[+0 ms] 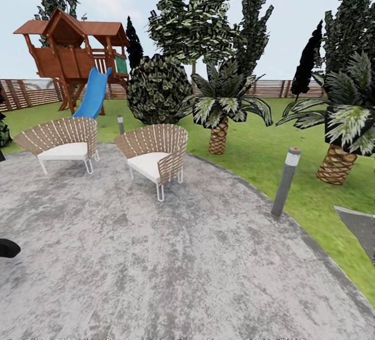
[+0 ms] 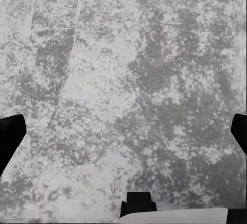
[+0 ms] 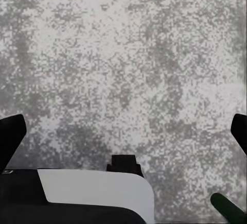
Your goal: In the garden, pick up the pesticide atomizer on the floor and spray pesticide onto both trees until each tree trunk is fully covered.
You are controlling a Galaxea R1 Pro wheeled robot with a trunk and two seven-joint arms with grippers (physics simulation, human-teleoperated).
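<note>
Paving (image 1: 156, 267) of mottled grey stone lies ahead of you in the head view, bordered by lawn (image 1: 271, 147) on the right and at the far side. Two wicker chairs (image 1: 151, 157) stand on the paving's far part, and a grey bollard lamp (image 1: 285, 182) stands at its right edge; do not mistake that lamp for the pesticide atomizer. Beyond the lawn you see a wooden playhouse (image 1: 73, 53) with a blue slide (image 1: 94, 95), short palms (image 1: 221, 110), dark conifers and a slatted fence (image 1: 271, 88).

The atomizer cannot be located from these frames, nor a bare mottled trunk. Its direction from either arm, its long axis and the nearer arm therefore cannot be stated yet.

Left end effector (image 2: 123, 131): wide apart, dark fingertips (image 2: 10, 136) at the frame's two edges, nothing but stone between them. Right end effector (image 3: 123, 131): likewise wide and holding nothing. A dark green object (image 3: 226, 208) at that frame's corner is possibly part of the robot; it is too cropped to identify.

Judgement: you are in the search phase. Turn the base or head until the bottle on the floor comes into view, then select an arm.
</note>
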